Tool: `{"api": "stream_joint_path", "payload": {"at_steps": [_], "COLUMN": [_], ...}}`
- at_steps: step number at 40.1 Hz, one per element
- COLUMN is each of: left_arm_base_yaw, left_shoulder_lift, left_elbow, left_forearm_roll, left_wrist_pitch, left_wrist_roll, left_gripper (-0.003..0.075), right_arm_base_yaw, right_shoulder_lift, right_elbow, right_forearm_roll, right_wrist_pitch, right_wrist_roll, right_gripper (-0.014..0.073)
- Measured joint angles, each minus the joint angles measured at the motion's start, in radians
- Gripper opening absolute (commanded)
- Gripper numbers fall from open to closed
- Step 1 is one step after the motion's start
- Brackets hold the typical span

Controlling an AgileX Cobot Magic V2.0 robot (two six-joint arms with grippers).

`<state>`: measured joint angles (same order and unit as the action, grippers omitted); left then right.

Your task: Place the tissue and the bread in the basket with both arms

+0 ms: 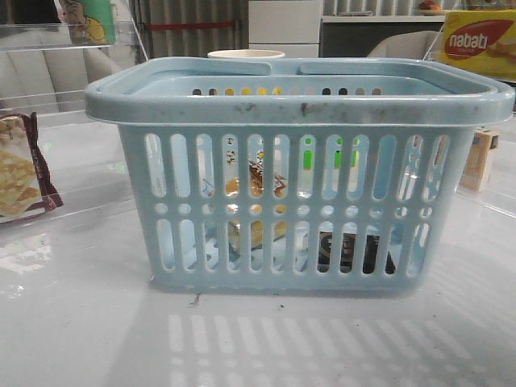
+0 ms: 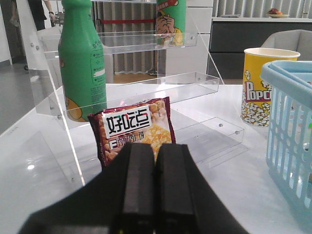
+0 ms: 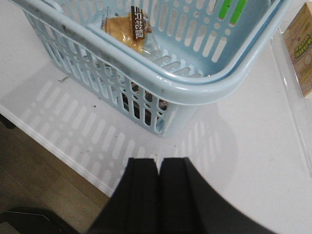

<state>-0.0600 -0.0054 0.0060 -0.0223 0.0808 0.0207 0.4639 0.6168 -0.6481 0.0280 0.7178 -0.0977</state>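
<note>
The light blue basket (image 1: pixel 298 97) stands in the middle of the table. It also shows in the right wrist view (image 3: pixel 195 90) and the left wrist view (image 2: pixel 292 131). The bread bag (image 3: pixel 127 27) lies inside it and shows through the slots in the front view (image 1: pixel 256 187). The black tissue packet (image 1: pixel 348 250) lies on the basket floor at the right; it shows dark behind the slots in the right wrist view (image 3: pixel 139 105). My left gripper (image 2: pixel 155 148) is shut and empty, left of the basket. My right gripper (image 3: pixel 159 162) is shut and empty, outside the basket's near right corner.
A maroon-edged cracker packet (image 2: pixel 134 129) leans on a clear acrylic shelf (image 2: pixel 146 92) holding a green bottle (image 2: pixel 82 58). A popcorn cup (image 2: pixel 261 85) stands behind the basket. A yellow nabati box (image 1: pixel 480 40) and a small tan carton (image 1: pixel 484 160) are at the right. The table edge (image 3: pixel 58 153) is close.
</note>
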Motion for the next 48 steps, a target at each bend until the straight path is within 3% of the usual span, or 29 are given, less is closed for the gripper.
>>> {"api": "stream_joint_path", "payload": {"at_steps": [40,48], "left_arm_base_yaw": [0.000,0.000], "left_shoulder_lift": [0.000,0.000], "left_elbow": [0.000,0.000], "left_forearm_roll": [0.000,0.000], "left_wrist_pitch": [0.000,0.000], "left_wrist_roll": [0.000,0.000], "left_gripper": [0.0091,0.0091], "right_arm_base_yaw": [0.001,-0.102], "right_shoulder_lift": [-0.014,-0.108], "right_elbow": [0.005,0.071], "right_forearm_roll": [0.000,0.004], "right_wrist_pitch": [0.000,-0.016], "right_wrist_roll": [0.000,0.000], "right_gripper": [0.0057,0.0057]}}
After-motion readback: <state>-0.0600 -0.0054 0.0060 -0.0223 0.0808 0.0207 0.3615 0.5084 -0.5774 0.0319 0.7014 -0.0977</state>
